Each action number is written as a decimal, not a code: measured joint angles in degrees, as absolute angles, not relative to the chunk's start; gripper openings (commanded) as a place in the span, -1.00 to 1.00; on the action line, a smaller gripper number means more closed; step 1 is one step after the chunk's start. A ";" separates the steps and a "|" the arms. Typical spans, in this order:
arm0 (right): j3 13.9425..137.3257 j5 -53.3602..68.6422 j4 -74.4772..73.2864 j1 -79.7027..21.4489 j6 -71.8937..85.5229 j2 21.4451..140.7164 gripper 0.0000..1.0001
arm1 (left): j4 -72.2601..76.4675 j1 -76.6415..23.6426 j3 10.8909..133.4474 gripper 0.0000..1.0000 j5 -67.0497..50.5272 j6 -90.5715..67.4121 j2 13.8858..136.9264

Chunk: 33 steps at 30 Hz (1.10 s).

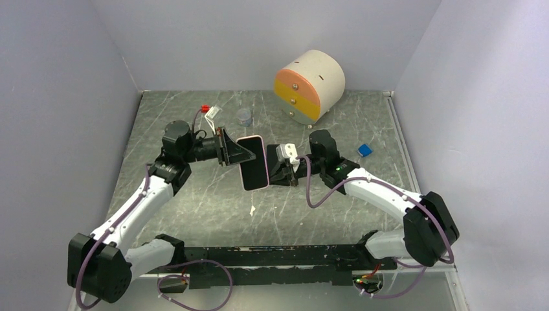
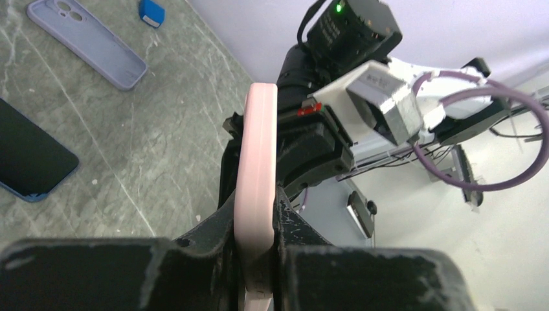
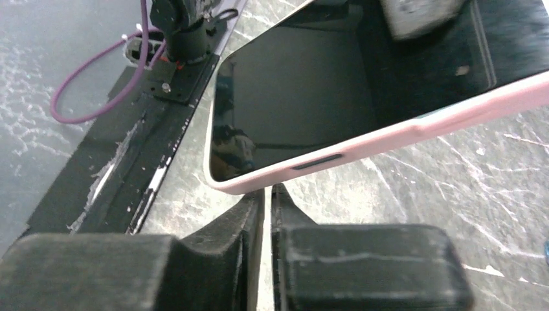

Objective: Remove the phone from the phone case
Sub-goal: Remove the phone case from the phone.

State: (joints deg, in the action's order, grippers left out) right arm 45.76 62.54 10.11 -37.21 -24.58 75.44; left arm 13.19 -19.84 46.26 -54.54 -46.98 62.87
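Note:
A phone [image 1: 252,162] with a dark screen [image 3: 304,97] sits in a pink phone case [image 3: 388,136] and is held up above the middle of the table. My left gripper [image 1: 236,152] is shut on the case's edge [image 2: 257,162], one finger on each flat side. My right gripper [image 1: 273,168] comes in from the right. In the right wrist view its fingertips [image 3: 267,189] are pressed together with nothing between them. They sit right at the case's lower rim, near a slot in the side.
A round pink, orange and yellow drawer box [image 1: 309,84] stands at the back. A small clear cup [image 1: 244,116] lies behind the left arm. A blue block [image 1: 364,149], a lavender case [image 2: 84,39] and a dark phone [image 2: 29,159] lie on the table.

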 measured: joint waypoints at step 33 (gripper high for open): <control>46.17 64.95 14.09 -37.87 -11.29 74.48 -0.14 | 3.20 -20.99 47.13 -0.95 -49.41 -35.14 56.58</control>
State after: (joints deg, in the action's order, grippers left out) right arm 46.17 64.95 14.09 -37.87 -11.29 74.48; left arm 3.20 -20.99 47.13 -49.41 -35.14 56.58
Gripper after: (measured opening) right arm 0.453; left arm 0.163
